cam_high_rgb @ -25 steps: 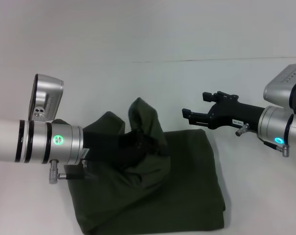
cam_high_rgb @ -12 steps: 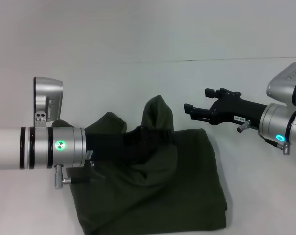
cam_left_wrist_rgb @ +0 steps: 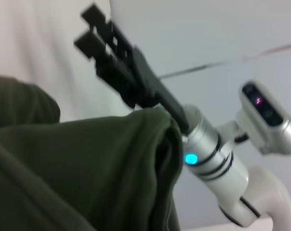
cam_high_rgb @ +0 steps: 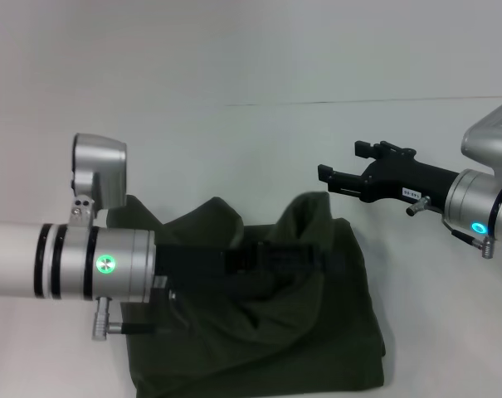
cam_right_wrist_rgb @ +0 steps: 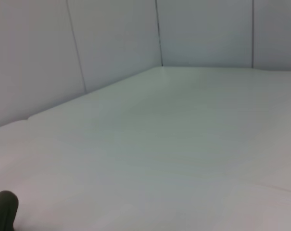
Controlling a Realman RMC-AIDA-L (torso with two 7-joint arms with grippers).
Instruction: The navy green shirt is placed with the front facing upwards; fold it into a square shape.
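Left gripper [cam_high_rgb: 304, 253] — jaws opening to let go of a raised fold of the shirt [cam_high_rgb: 317, 332], rest of it bunched on the table [cam_high_rgb: 234, 157] beneath | Right gripper [cam_high_rgb: 338, 178] — jaws apart, in the air just beyond the fold, holding nothing

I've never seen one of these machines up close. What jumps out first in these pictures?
A dark green shirt lies bunched on the white table, with the left gripper buried in a raised fold of it near the middle. The right gripper hangs in the air just beyond the shirt's far right corner, touching nothing.
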